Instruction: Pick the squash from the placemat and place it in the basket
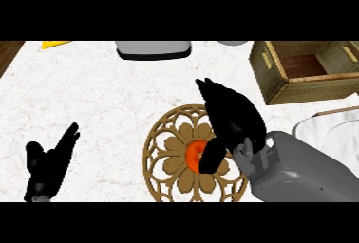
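An orange squash (195,152) lies at the middle of a round tan openwork placemat (167,156) on the white counter. My right hand (231,116) hangs over the mat's right half, fingers straight and pointing to the far side, thumb (212,154) reaching down across the squash's right side and hiding part of it. The hand is open. The woven basket (277,78) with a brown floor stands at the far right, tilted, with nothing in it. My left hand (49,163) rests open at the lower left, fingers up.
A grey and black flat object (154,49) sits at the far middle edge. A yellow item (54,44) shows at the far left. A pale round plate (329,130) lies at the right, partly under my right forearm. A wooden strip (8,52) borders the far left.
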Controlling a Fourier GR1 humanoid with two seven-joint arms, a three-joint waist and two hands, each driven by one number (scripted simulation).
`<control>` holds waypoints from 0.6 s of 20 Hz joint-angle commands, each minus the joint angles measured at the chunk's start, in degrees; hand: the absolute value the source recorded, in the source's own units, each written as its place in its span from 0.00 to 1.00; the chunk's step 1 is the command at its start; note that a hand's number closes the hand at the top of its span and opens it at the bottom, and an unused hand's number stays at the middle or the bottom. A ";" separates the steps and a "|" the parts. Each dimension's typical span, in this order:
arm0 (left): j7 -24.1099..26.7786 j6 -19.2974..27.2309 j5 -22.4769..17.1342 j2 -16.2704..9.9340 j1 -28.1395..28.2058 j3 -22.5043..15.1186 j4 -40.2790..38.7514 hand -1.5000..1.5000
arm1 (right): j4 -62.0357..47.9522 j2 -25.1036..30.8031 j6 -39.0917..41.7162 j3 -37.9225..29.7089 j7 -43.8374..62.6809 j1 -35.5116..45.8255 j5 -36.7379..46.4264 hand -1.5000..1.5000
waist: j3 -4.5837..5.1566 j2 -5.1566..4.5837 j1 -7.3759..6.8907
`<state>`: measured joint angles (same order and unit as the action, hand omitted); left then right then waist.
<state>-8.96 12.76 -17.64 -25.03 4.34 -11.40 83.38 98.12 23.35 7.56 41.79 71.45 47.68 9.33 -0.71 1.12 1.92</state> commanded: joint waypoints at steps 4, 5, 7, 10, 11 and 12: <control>-2.85 0.02 0.09 2.06 2.00 -1.49 -3.73 0.50 | 1.87 -1.41 -1.93 1.72 11.98 -4.38 4.63 0.00 | 0.79 -0.71 -0.55; -4.07 -0.43 -0.52 1.96 2.01 -1.47 -3.50 0.50 | 3.09 -1.85 -1.96 2.63 12.68 -5.33 5.06 0.00 | 0.80 -0.62 -0.37; -3.83 -1.03 -0.64 1.81 2.21 -1.17 -3.46 0.50 | 2.12 -1.29 -2.37 3.01 10.60 -7.33 6.97 0.00 | 0.79 -0.76 -0.73; -2.89 -2.68 -0.26 0.71 3.77 -1.27 -3.41 0.50 | 1.38 -4.02 -1.49 2.63 12.85 -6.15 8.04 0.00 | 0.85 -0.73 -1.35; -1.40 -2.48 0.06 1.83 4.65 -1.72 -3.56 0.50 | 1.92 -2.90 -3.23 3.63 10.55 -9.63 9.76 0.00 | 0.81 -0.76 -1.08; -2.73 -1.60 -0.26 2.40 2.14 -0.92 -3.62 0.50 | 2.86 -2.83 -3.85 5.12 9.95 -11.81 11.52 0.00 | 0.78 -0.80 -0.65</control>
<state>-8.99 11.55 -16.91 -24.50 4.47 -11.08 83.54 99.56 21.93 5.16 44.99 70.59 38.93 17.54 -0.78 0.93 1.20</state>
